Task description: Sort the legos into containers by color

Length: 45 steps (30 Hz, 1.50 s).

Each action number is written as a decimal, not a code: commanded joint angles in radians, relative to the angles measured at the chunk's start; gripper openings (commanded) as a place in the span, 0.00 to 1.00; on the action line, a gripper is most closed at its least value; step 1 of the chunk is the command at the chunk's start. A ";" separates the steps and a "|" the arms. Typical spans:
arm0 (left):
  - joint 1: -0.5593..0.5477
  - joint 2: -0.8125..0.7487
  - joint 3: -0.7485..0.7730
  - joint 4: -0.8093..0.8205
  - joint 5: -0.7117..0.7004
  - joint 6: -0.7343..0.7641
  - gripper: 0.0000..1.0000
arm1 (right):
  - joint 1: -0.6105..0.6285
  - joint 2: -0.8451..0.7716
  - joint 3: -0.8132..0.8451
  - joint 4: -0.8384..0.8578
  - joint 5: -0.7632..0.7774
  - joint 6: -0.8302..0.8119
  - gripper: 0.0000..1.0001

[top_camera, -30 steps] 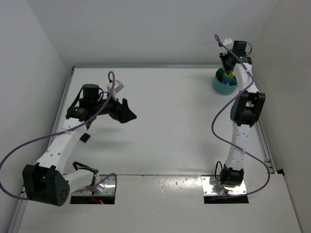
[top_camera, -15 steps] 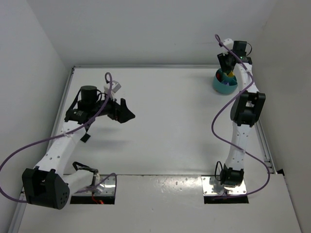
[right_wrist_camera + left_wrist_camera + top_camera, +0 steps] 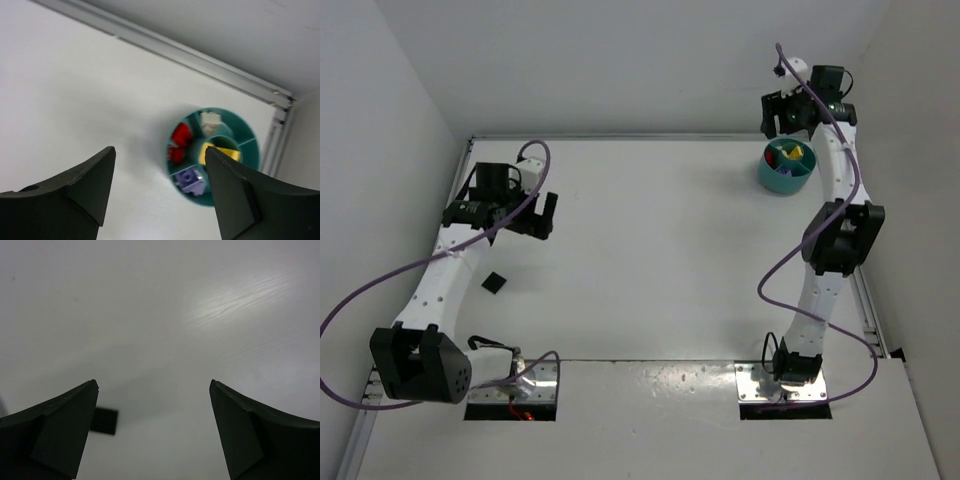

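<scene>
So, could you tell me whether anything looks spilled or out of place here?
Nothing is spilled: the legos in view all lie inside the teal dish. The one odd item is a small black square flat on the table beside the left arm; I cannot tell what it is.
</scene>
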 commanded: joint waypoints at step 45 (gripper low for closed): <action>0.535 0.386 -0.255 0.049 0.146 0.702 0.95 | 0.341 -0.117 -0.277 -0.415 0.064 -0.137 0.77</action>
